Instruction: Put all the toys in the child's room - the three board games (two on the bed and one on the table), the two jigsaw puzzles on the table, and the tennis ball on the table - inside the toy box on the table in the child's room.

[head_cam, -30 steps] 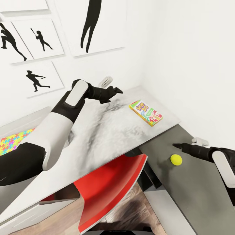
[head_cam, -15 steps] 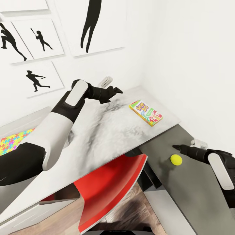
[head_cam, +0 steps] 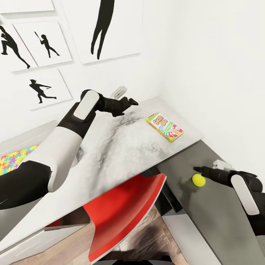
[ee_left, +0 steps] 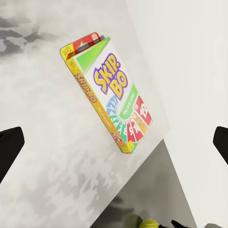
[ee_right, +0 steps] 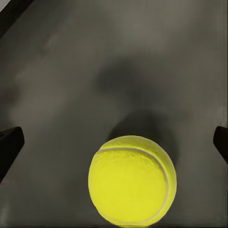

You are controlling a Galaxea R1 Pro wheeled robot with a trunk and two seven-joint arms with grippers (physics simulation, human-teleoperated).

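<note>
A colourful Skip-Bo card game box (head_cam: pixel 164 127) lies flat near the far right corner of the marbled white tabletop (head_cam: pixel 121 147). My left gripper (head_cam: pixel 129 102) hovers open above the table, left of that box. In the left wrist view the Skip-Bo box (ee_left: pixel 111 111) sits ahead between the spread fingertips (ee_left: pixel 9 147). A yellow tennis ball (head_cam: pixel 198 180) rests on the lower dark grey surface (head_cam: pixel 209 209). My right gripper (head_cam: pixel 197 169) is open just above and behind it. The ball (ee_right: pixel 133 178) sits low between the fingers (ee_right: pixel 9 145), untouched.
A bright jigsaw puzzle (head_cam: pixel 14 160) shows at the left edge behind my left arm. A red chair (head_cam: pixel 125 209) stands under the white tabletop's front edge. White walls with black silhouette pictures (head_cam: pixel 44 44) close off the back and right.
My right gripper has dropped lower and drawn closer to the tennis ball. The left arm has barely moved, and the ball and box lie where they were.
</note>
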